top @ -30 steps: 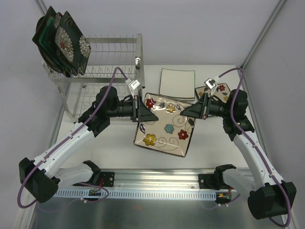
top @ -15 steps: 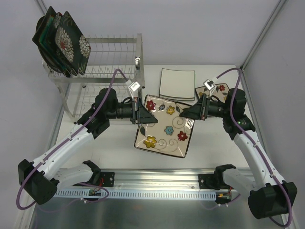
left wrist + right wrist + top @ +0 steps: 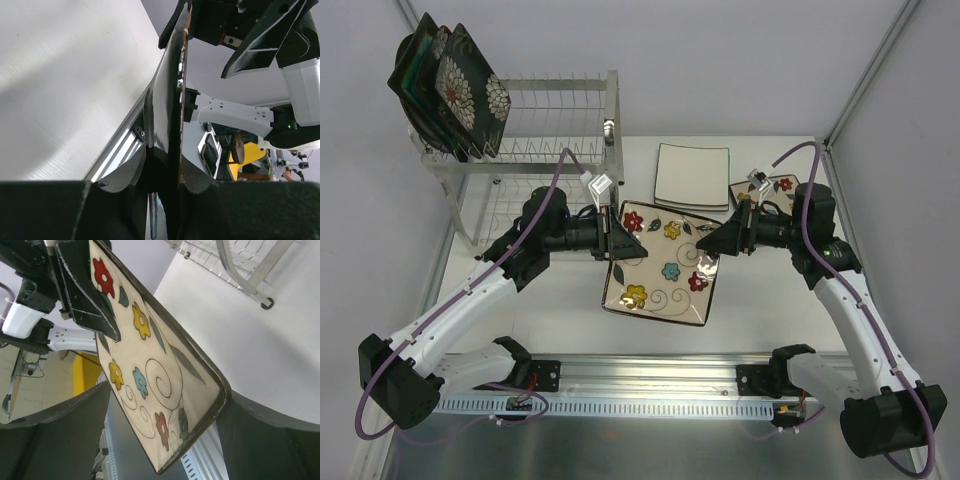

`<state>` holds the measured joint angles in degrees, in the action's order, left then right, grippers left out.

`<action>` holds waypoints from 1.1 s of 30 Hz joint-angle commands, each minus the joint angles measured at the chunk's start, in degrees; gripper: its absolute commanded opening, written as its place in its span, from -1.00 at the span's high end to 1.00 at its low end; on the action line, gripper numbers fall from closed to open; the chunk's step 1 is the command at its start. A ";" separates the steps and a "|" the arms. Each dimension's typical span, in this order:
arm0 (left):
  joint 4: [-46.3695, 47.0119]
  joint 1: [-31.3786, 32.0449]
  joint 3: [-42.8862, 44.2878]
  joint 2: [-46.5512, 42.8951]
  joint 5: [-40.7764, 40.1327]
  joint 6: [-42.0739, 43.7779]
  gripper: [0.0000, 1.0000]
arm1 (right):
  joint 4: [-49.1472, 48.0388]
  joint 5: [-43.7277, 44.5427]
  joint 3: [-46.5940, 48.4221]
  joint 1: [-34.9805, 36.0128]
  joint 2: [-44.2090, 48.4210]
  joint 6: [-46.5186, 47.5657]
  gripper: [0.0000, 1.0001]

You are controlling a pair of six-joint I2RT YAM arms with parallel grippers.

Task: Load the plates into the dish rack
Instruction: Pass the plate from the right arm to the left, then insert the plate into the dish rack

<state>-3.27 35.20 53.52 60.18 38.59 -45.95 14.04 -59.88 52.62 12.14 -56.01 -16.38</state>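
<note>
A white table (image 3: 560, 300) fills the overhead view, with two black and white robot arms reaching in from its near edge.

At the back left stands the dish rack (image 3: 545, 120), a two-tier silver wire frame. Several dark plates stand upright at the left end of its top tier. The front one is a black plate with white chrysanthemums (image 3: 470, 95), and a teal-centred dark plate (image 3: 415, 75) is behind it.

The cream square plate with coloured flowers (image 3: 665, 265) is at the middle of the table, between the two arms, and sits at a tilt.

A plain white square plate (image 3: 692, 177) lies flat on the table behind it, just right of the rack.

The left pincer (image 3: 612, 240) is clamped narrowly on the left rim of the flowered plate. In the left wrist view the plate is seen edge-on, pinched between the two fingers.

The right pincer (image 3: 728, 236) is at the plate's right side with its jaws spread wide. In the right wrist view a corner of the plate lies between the two fingers, close against one of them.
</note>
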 commanded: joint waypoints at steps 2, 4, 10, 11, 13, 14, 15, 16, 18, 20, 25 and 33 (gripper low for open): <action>8.89 -0.05 2.64 -3.05 1.40 -0.89 1.00 | 6.42 3.97 3.72 -0.36 0.02 6.10 -0.80; 8.98 -0.13 2.65 -3.23 1.05 -0.63 1.00 | 7.66 6.17 4.50 -0.54 0.02 7.24 -0.91; 8.45 -0.22 2.56 -2.97 0.17 0.16 1.00 | 11.62 13.20 6.26 -1.42 0.99 9.61 -0.99; 8.28 -0.13 2.56 -2.97 0.08 0.42 1.00 | 12.32 14.16 6.53 -1.68 1.34 9.61 -0.99; 8.10 -0.22 2.91 -3.23 -0.09 1.30 1.00 | 12.85 17.33 7.32 -1.95 2.47 9.53 -0.99; 8.10 -0.22 3.08 -3.23 -0.01 1.65 1.00 | 13.55 18.47 8.10 -2.38 2.83 9.53 -0.99; 8.10 -0.22 3.43 -3.40 0.00 2.44 1.00 | 13.99 21.09 8.63 -2.56 3.36 9.44 -0.99; 8.01 -0.13 3.70 -3.75 -0.09 2.88 1.00 | 14.34 22.77 9.07 -2.74 4.67 9.35 -0.99; 8.01 -0.22 4.92 -4.11 0.00 4.28 1.00 | 15.14 28.72 10.04 -3.00 6.43 9.26 -0.99; 8.01 -0.22 5.89 -4.46 0.08 5.08 1.00 | 15.40 32.79 10.48 -3.09 9.41 9.17 -0.99; 7.84 -0.13 9.76 -4.55 -0.97 7.81 1.00 | 16.01 46.67 10.49 -3.09 14.43 9.17 -0.99; 7.14 -0.22 20.38 -1.30 -1.59 12.37 1.00 | 17.77 61.53 7.15 -3.18 20.23 9.35 -0.99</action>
<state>-6.74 35.18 65.41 59.83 35.62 -34.96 30.52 -6.92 60.71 9.28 -36.53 -7.94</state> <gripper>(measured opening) 0.180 0.993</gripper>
